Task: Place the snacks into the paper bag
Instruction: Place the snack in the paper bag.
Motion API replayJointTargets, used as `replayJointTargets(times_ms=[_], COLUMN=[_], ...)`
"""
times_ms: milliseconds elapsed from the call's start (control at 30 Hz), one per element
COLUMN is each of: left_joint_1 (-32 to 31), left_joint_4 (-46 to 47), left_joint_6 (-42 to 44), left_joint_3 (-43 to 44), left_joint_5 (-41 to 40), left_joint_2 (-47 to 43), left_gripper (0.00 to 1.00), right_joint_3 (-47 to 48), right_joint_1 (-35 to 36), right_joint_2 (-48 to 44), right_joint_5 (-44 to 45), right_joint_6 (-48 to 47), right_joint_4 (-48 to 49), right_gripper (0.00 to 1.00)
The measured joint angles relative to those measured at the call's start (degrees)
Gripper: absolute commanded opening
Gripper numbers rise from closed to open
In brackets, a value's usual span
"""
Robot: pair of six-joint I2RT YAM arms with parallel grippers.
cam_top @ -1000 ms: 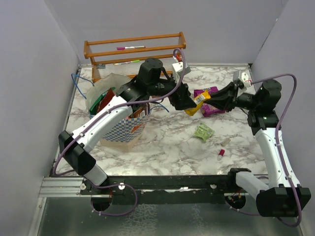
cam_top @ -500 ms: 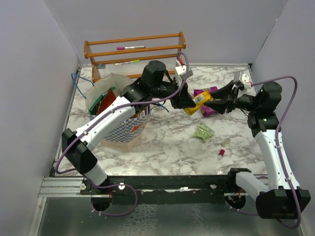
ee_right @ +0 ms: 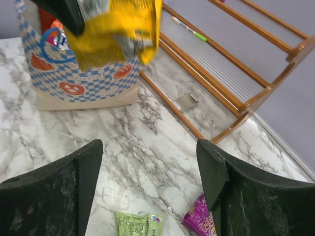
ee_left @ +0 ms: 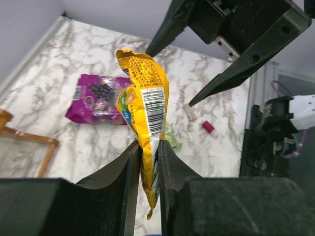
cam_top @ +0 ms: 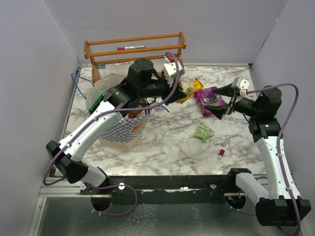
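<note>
The left arm lies across the bag (cam_top: 125, 129), so most of its mouth is hidden. Only a green packet (cam_top: 101, 101) pokes out at its far left rim, and brown and red ones show at its right side below the arm, their print too small to read. On the bag's blue-and-white checked side, the right wrist view shows orange pretzel marks and a blue looped cord handle, with a red packet behind it.

Right of the bag and clear of the counter (cam_top: 172, 142), the left end effector (ee_left: 147, 152) pinches a yellow packet (ee_left: 145, 93) by its lower end. Its fingers are pressed together on the foil. A barcode on a white panel faces that wrist camera. The small print around it and the blue-green patch on the packet's edge cannot be read. In the right wrist view the same packet is smeared and cut off by the top edge.

Farther right of the bag, the right end effector (ee_right: 149, 147) has its fingers spread wide with nothing between them. From above it hangs over a magenta packet (cam_top: 209, 98) and covers part of it. The left wrist view shows dark grapes printed on that packet, but I can't make out the words.

A small green packet (cam_top: 203, 131) lies flat on the counter, right of the bag and nearer the arm bases than the magenta one. Its label is unreadable, and the yellow packet half hides it in the left wrist view. A tiny red cap (cam_top: 221, 153) sits farther right and nearer still.

Behind the bag stands a wooden rack (cam_top: 135, 49) with a marker (cam_top: 130, 47) on its upper rail.
</note>
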Motion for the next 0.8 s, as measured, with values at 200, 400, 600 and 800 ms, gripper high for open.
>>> replayJointTargets(times_ms=[200, 400, 600, 800], left_joint_1=[1.7, 5.1, 10.6, 14.3], left_joint_4=[-3.0, -7.3, -10.8, -14.5], left_joint_6=[6.7, 16.6, 25.6, 32.4], left_joint_3=[1.0, 0.3, -4.6, -14.6], left_joint_5=[-7.9, -22.8, -32.4, -41.5], left_joint_2=[-3.3, -9.3, -16.7, -22.1], left_gripper=[0.00, 0.00, 0.00, 0.00], right_joint_3=[-5.9, -7.3, -7.9, -8.7], right_joint_1=[0.0, 0.0, 0.0, 0.0], right_joint_2=[-0.9, -0.9, -0.9, -0.9], right_joint_5=[5.0, 8.0, 9.4, 10.3], right_joint_6=[-2.5, -4.4, -5.4, -5.6], right_joint_4=[-0.1, -0.8, -0.8, -0.8], right_gripper=[0.78, 0.78, 0.78, 0.79])
